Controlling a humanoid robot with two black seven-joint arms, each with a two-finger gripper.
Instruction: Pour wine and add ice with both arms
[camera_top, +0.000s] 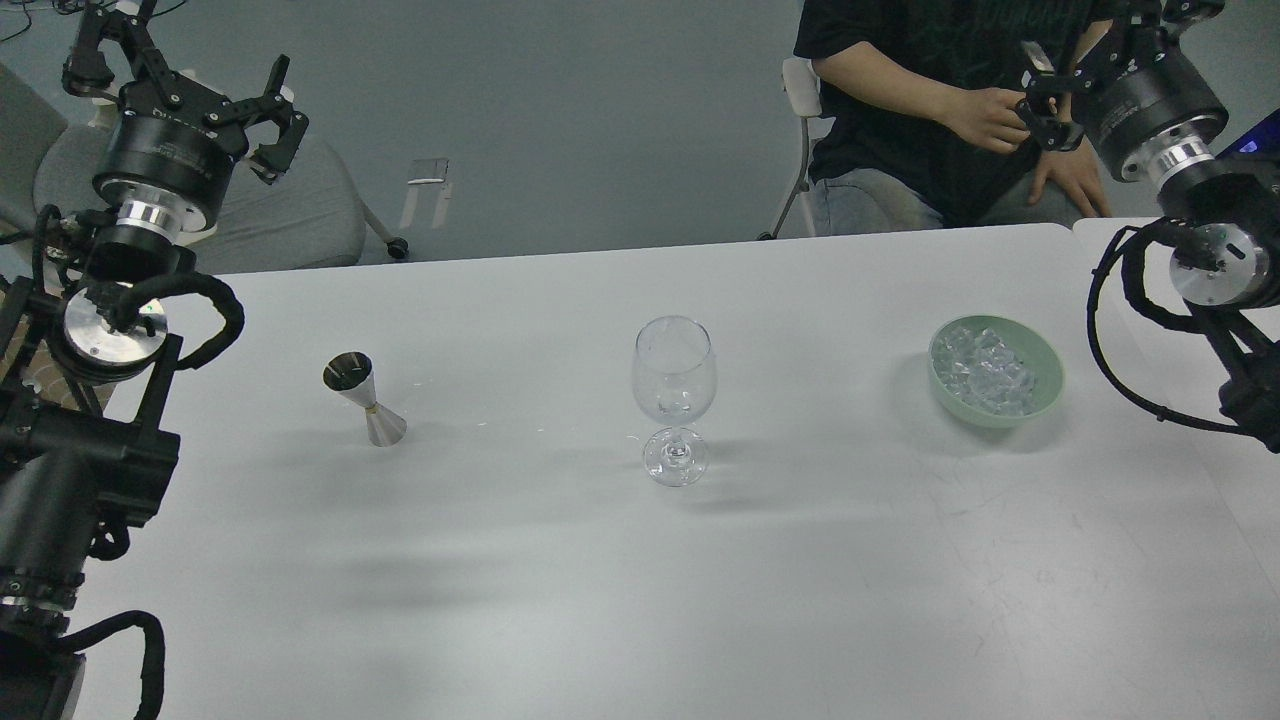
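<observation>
An empty-looking clear wine glass (675, 385) stands upright at the middle of the white table (800, 560). Left of it stands a steel double-cone jigger (366, 400). No wine shows anywhere. To the right, heaped clear ice (988, 368) fills a pale green bowl (1052, 388). My left gripper (185, 90) is raised beyond the table's far left corner, fingers spread wide and holding nothing. Raised past the far right corner, my right gripper (1115, 55) also looks spread and holds no task object. Both are far from the glass.
A seated person (930, 90) in a black shirt faces me across the table, one hand (985, 118) touching my right gripper's near finger. A grey chair (300, 215) stands behind the left arm. A second white tabletop (1130, 260) abuts at the right.
</observation>
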